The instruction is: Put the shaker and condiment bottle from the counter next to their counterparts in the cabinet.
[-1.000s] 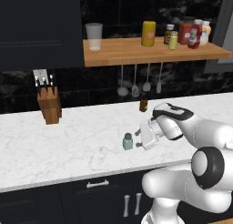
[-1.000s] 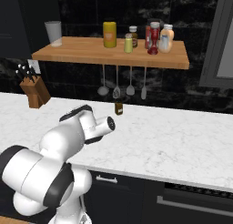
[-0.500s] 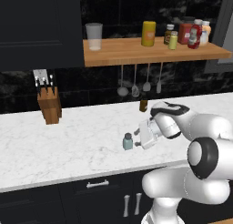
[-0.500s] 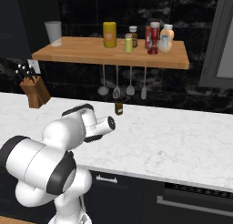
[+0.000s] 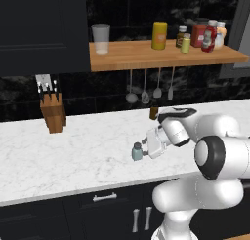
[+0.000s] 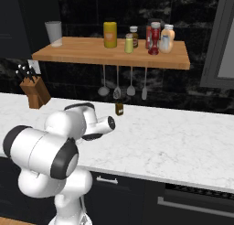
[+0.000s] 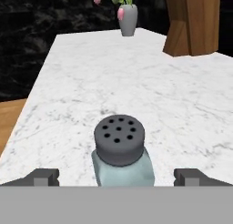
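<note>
I see the counter (image 5: 73, 151) lying broad and bare around the shaker (image 5: 137, 151), which stands upright toward its front edge, well clear of the knife block (image 5: 52, 114). Overhead, the cabinet (image 5: 161, 56) shelf carries the counterparts (image 5: 200, 36) at its right end. Since half a second ago my arm has edged nearer the shaker. The hand view shows the gripper (image 7: 116, 176) spread wide, a fingertip on either side of the shaker, apart from it, plus a flower vase (image 7: 128, 18) at the far edge.
</note>
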### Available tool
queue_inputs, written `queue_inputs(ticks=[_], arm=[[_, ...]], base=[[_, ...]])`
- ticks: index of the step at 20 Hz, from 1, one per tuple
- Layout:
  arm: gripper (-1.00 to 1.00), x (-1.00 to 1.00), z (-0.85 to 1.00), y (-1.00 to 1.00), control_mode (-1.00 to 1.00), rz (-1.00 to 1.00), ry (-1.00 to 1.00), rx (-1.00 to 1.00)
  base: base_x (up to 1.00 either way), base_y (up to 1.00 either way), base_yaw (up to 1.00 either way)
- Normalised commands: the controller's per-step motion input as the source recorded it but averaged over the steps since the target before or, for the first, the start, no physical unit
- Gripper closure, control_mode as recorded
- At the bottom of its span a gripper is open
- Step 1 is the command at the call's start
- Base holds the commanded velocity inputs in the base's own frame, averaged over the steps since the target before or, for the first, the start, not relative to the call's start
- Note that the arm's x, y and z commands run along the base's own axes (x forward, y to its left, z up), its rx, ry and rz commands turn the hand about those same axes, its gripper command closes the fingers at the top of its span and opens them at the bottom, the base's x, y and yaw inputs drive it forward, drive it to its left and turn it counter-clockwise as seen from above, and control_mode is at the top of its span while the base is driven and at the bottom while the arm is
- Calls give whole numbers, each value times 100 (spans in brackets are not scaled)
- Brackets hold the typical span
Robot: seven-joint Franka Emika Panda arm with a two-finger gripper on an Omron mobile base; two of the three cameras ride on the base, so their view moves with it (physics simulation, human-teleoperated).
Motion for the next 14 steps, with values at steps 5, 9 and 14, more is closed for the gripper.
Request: queue_inputs(ticks=[5, 9, 14], arm=[[-100, 8, -8, 1, -100, 0, 0, 0], [-100, 3, -15, 6, -100, 0, 0, 0], [-100, 3, -21, 11, -100, 0, 0, 0]], base=[[0, 0, 0], [0, 0, 0], [0, 0, 0]])
